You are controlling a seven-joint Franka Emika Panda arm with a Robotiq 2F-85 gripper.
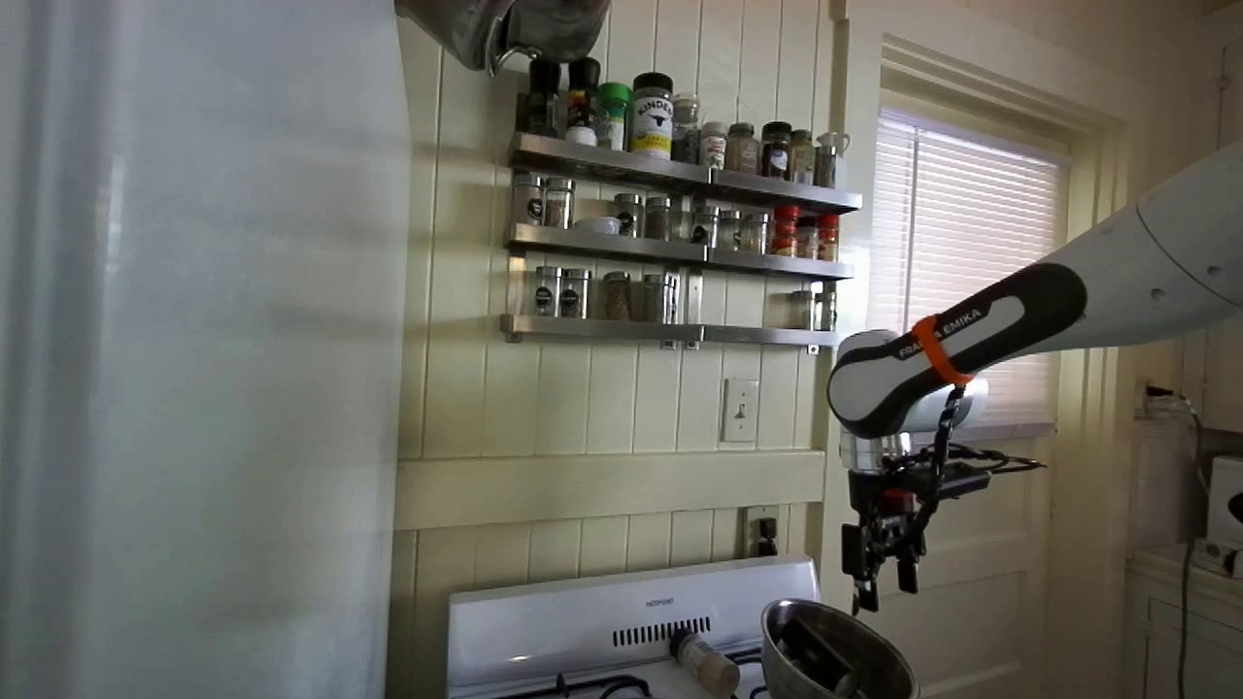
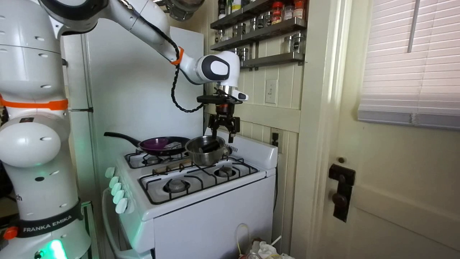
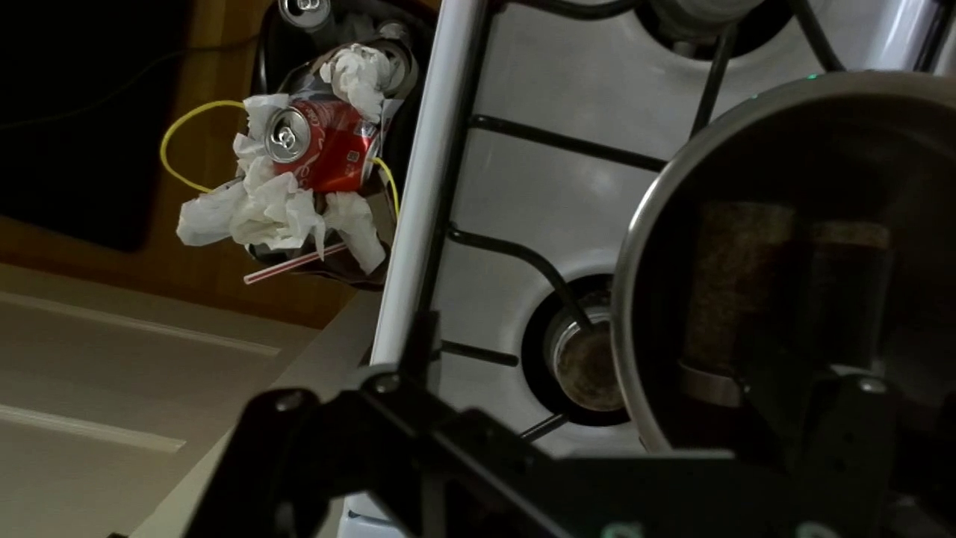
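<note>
- One gripper [image 2: 223,137] on one arm [image 1: 1136,282], so nothing else was closer: fingers spread wide, nothing between them, pointing down right by the rim of the steel pot [image 2: 204,159]!
- That pot stood on the stove [image 2: 215,212], off to the right in the wrist view; one finger hung over its mouth, its partner out past the rim.
- Down inside, dim but there: two jars [image 3: 736,284] lay side by side, long axes running top to bottom in the wrist view, roughly square to the finger-to-finger line.
- Past them, a loose bottle [image 1: 714,670] slanted between the pot and the back panel [image 1: 554,612], cap end nearest the panel.
- Farther along, a frying pan [image 2: 167,152] held a purple bowl [image 2: 155,144].
- Way up, spice shelves [image 1: 621,246] lined the wall [image 1: 583,398].
</note>
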